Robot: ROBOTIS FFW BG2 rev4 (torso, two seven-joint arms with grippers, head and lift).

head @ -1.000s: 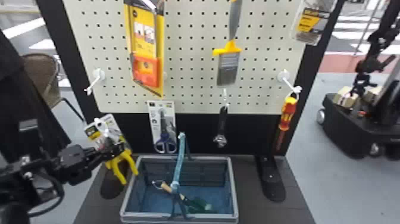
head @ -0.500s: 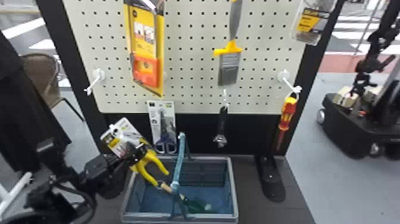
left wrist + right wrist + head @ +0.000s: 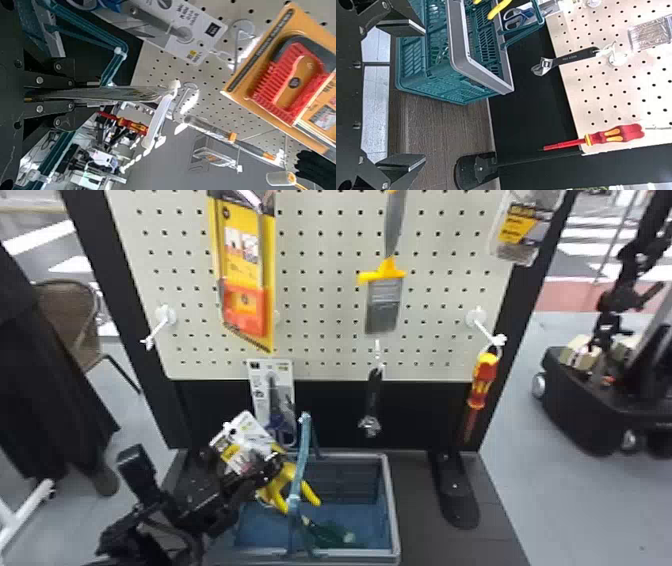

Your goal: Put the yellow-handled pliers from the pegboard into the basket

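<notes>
Taking the basket (image 3: pixel 392 510) as the dial's centre in the head view, the yellow-handled pliers (image 3: pixel 287 472) are just off the middle towards ten o'clock, off their peg, held above the basket and not yet lowered into it. Their card (image 3: pixel 242 440) tilts up towards ten, while the yellow grips slant down towards four, probably so they can enter first.

The left gripper (image 3: pixel 99 94) comes in from eight o'clock, its fingers clamped on the packaged pliers near the middle, which leaves the grips free to lead. The basket's upright handle (image 3: pixel 302 450) crosses in front of the grips (whether they touch, I cannot tell); a snag there looks the main risk, so the lowering wants a clear line beside it.

A green tool (image 3: pixel 327 532) already lies in the basket, towards five. The basket sits below the pegboard (image 3: pixel 320 290), presumably to keep each carry short.

Farther out hang the scissors (image 3: pixel 280 425) at eleven, the wrench (image 3: pixel 372 400) at one and the screwdriver (image 3: pixel 480 382) at two. The right gripper (image 3: pixel 424 95) waits empty, fingers wide apart.
</notes>
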